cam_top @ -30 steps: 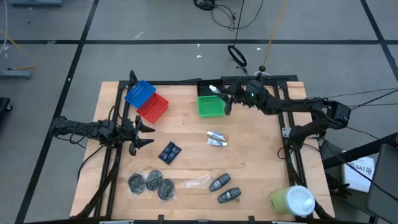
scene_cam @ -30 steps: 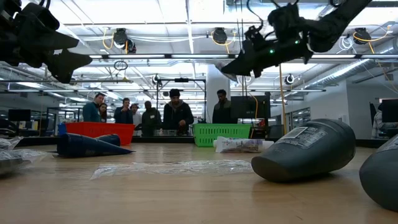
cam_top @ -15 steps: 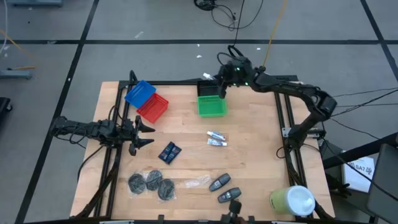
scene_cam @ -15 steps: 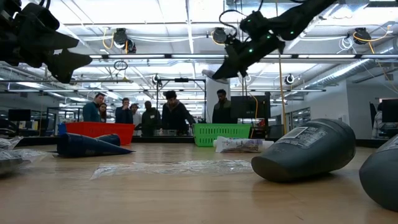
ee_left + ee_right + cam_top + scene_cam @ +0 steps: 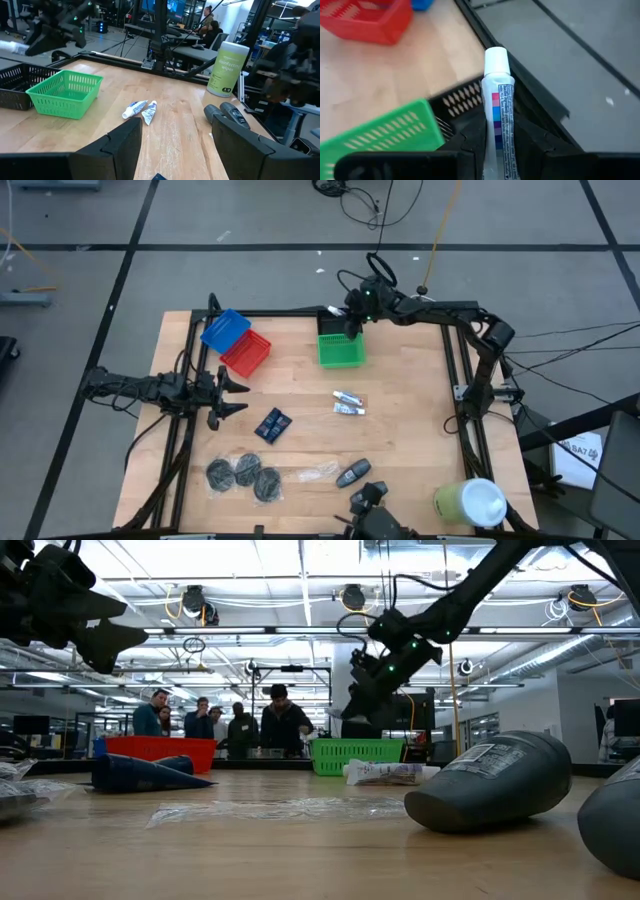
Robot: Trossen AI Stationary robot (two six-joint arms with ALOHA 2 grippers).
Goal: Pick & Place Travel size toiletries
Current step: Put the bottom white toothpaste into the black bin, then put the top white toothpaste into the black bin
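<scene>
My right gripper (image 5: pixel 351 316) hangs over the table's far edge, above a black basket (image 5: pixel 329 317) behind the green basket (image 5: pixel 339 351). It is shut on a white tube (image 5: pixel 496 100) with a white cap. Two more white-silver tubes (image 5: pixel 347 403) lie mid-table. Dark blue packets (image 5: pixel 272 424), three dark discs (image 5: pixel 241 473) and two dark oval pieces (image 5: pixel 353 473) lie flat nearer the front. My left gripper (image 5: pixel 236 396) waits open at the table's left side. My right gripper pinches the tube's body (image 5: pixel 496 116) between its two fingers (image 5: pixel 470 142), toward the end away from the cap. The tube lies along the fingers, and its capped end (image 5: pixel 495 56) sticks out past them. It is lifted clear, above the black basket's rim (image 5: pixel 465 97).
A blue basket (image 5: pixel 225 328) and a red basket (image 5: pixel 246 353) sit at the far left. A clear wrapper scrap (image 5: pixel 315 472) lies by the oval pieces. A yellow-green cylinder (image 5: pixel 470 502) stands at the near right corner. Bare wood shows between the baskets and the tubes. People stand beyond the table (image 5: pixel 240 725).
My right gripper, still holding the tube, has swung from above the green basket's far right corner toward the table's far edge and slightly left. It has then come down over the black basket. The left arm and the things on the table have kept still.
</scene>
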